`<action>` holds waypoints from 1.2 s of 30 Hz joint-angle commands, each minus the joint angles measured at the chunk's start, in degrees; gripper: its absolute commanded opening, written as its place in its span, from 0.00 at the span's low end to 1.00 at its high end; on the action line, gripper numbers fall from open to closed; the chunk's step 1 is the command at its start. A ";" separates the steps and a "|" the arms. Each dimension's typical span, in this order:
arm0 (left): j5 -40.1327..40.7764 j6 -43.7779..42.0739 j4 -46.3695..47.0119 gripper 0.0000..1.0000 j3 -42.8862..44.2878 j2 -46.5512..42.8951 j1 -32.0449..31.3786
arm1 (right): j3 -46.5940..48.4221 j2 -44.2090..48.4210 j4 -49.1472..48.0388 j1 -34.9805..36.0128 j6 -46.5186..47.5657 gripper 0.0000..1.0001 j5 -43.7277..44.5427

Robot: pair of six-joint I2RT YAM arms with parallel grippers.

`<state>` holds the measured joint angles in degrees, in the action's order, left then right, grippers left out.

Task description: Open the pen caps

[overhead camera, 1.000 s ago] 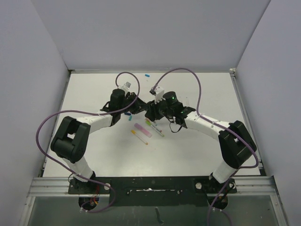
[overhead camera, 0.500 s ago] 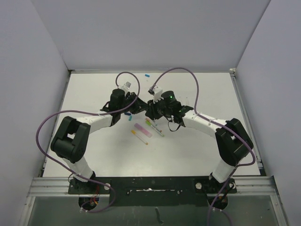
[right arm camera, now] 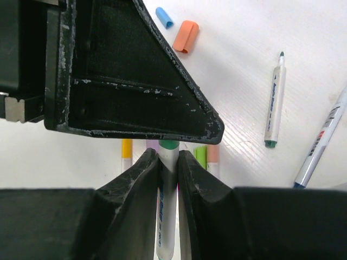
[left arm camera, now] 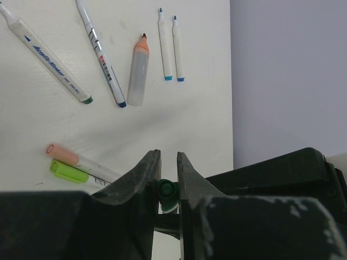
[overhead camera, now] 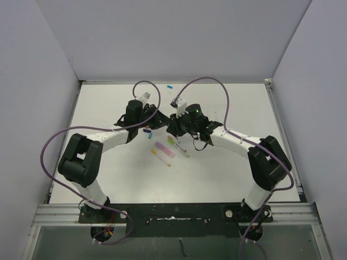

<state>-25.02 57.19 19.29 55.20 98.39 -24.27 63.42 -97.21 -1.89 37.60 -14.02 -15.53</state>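
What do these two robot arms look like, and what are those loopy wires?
The left arm and right arm are white tubes between chunky black joints. A thin purple cable loops loosely along each. The left pincer and right pincer have matte black wedge-shaped fingers, scuffed with pale marks. A small green light glows near the right wrist.

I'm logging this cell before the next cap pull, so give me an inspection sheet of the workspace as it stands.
Surface: white table, lightly marked.
Job's things: white pen held between both grippers, its green cap not yet off; loose orange cap and blue cap lie on the table; salmon highlighter lies uncapped among other pens.
Clutter: nothing seen.
Grippers: left gripper shut on the green cap; right gripper shut on the white pen's barrel.
Cables: purple cables loop above the arms.
Surroundings: grey walls on three sides.
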 commanded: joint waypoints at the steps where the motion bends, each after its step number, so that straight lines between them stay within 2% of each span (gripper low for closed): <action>1: 0.74 -1.54 2.11 0.00 6.46 0.18 4.42 | -2.42 4.41 1.74 0.52 0.07 0.00 -1.53; 8: 1.51 -2.49 -0.10 0.00 10.96 4.64 11.10 | -10.43 12.15 4.40 0.52 -0.05 0.00 -1.61; 15: 0.88 -2.23 0.39 0.00 9.32 6.30 12.59 | -12.17 17.30 7.13 0.05 2.06 0.00 5.15; 19: 1.13 -3.50 -1.44 0.00 5.05 4.69 12.67 | -9.77 15.16 9.86 -1.72 3.17 0.00 12.73; 23: 1.86 -4.81 -3.30 0.00 -0.31 1.91 13.33 | -7.52 11.30 11.24 -5.06 2.77 0.00 16.60; 30: 3.09 -5.94 -4.19 0.00 -8.82 -3.11 15.55 | -6.51 5.78 9.82 -9.35 1.13 0.00 19.95; 36: 3.61 -6.49 -4.48 0.00 -12.71 -5.13 17.64 | -4.48 0.94 8.79 -10.51 1.07 0.00 21.86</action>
<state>-22.24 52.23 13.02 43.68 97.19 -8.01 55.22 -94.80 9.45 27.75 -12.51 3.90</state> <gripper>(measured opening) 0.133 0.174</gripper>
